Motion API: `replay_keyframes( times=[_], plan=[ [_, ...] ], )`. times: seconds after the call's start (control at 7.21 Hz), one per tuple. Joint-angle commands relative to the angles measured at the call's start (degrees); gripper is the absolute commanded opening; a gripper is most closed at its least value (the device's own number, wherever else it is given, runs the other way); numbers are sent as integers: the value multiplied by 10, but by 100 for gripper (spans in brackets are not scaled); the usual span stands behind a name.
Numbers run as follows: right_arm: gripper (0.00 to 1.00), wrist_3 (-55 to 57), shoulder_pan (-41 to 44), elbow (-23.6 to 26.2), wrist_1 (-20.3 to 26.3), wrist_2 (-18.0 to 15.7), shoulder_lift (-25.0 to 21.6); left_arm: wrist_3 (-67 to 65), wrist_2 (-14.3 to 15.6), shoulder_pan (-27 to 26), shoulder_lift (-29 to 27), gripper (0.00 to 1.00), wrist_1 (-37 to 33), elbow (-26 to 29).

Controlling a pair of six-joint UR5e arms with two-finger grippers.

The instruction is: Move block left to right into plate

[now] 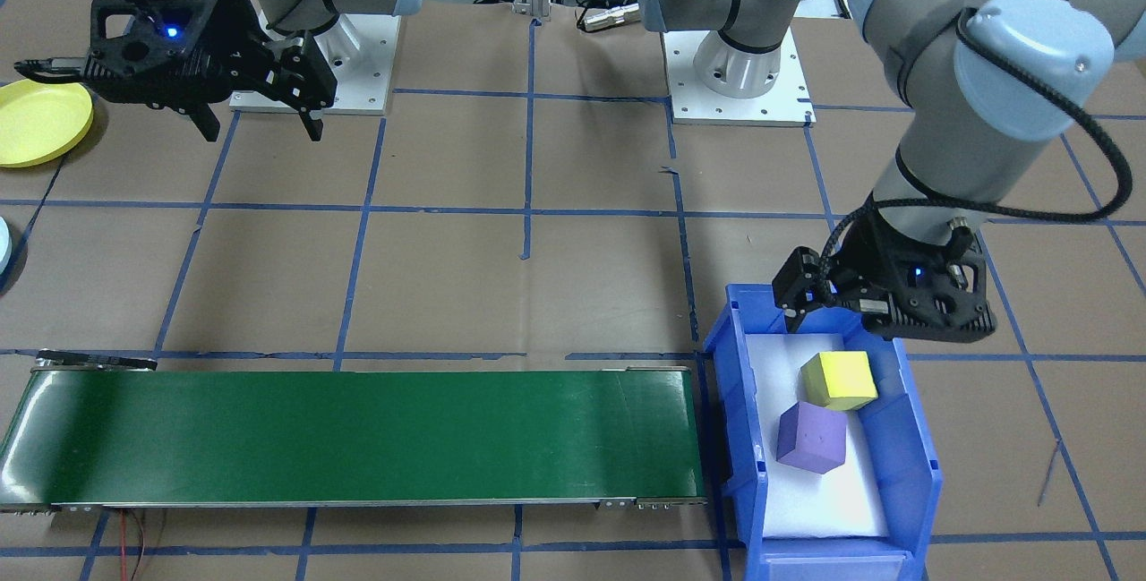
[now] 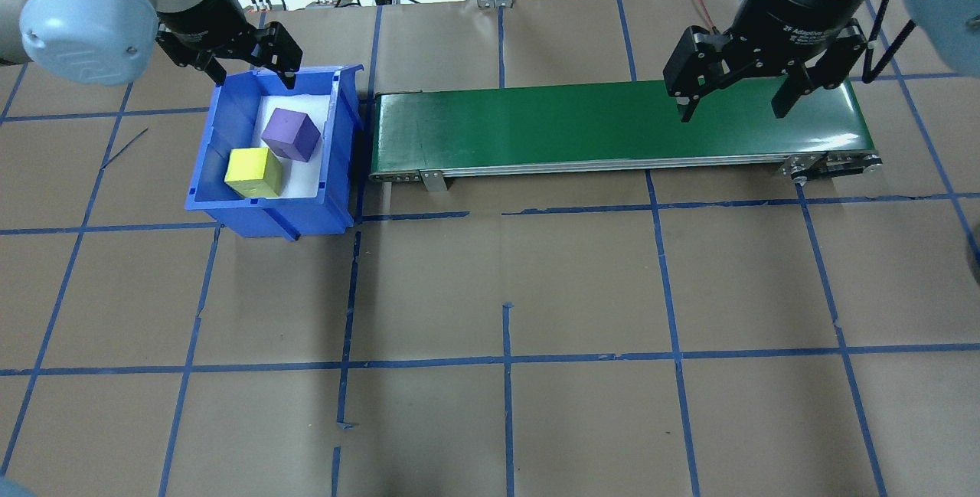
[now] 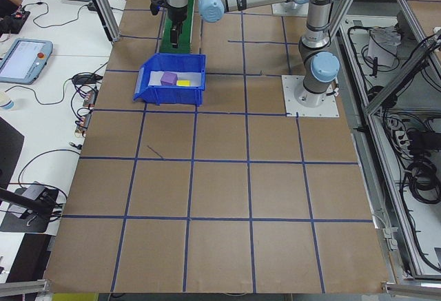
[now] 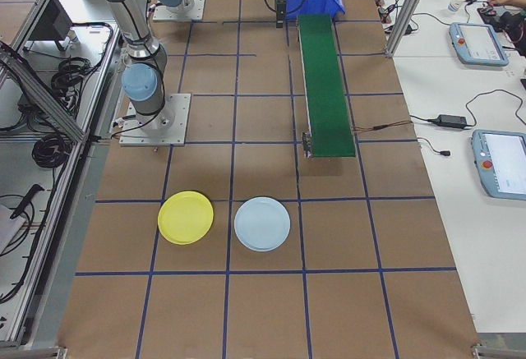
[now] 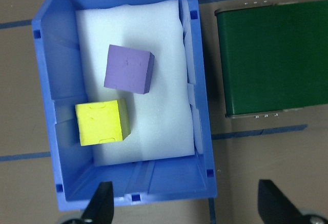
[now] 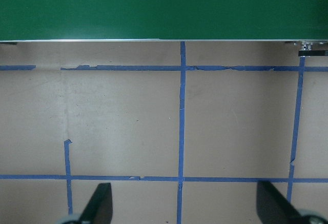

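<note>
**Count of things on the table**

Two foam cubes lie in the bin: one purple cube [image 5: 129, 69] and one yellow cube [image 5: 102, 122], the yellow one at about seven o'clock from the purple one in the left wrist view.

One blue bin [image 5: 47, 96] holds them, lined with one white foam pad [image 5: 154, 55].

One green conveyor belt [image 2: 612, 125] sits at three o'clock from the bin in the overhead view.

Two plates show in the right side view: one yellow plate [image 4: 186, 217] and one pale blue plate [image 4: 262, 223] at its three o'clock.

Two robot arms, each with one gripper: left gripper [image 2: 253, 60], right gripper [image 2: 739, 99].
</note>
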Motion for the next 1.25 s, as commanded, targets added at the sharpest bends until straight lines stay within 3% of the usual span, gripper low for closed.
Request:
replay_keyframes(
  times=[0.0, 0.42, 1.11],
  plan=[
    [100, 0, 0, 1, 0, 0, 0, 22, 0, 15, -44, 100, 46, 15],
    [100, 0, -1, 1, -1, -1, 0, 21, -1, 15, -104, 100, 89, 15],
    [100, 2, 0, 1, -1, 0, 0, 59, -13, 15, -117, 95, 89, -25]
  ],
)
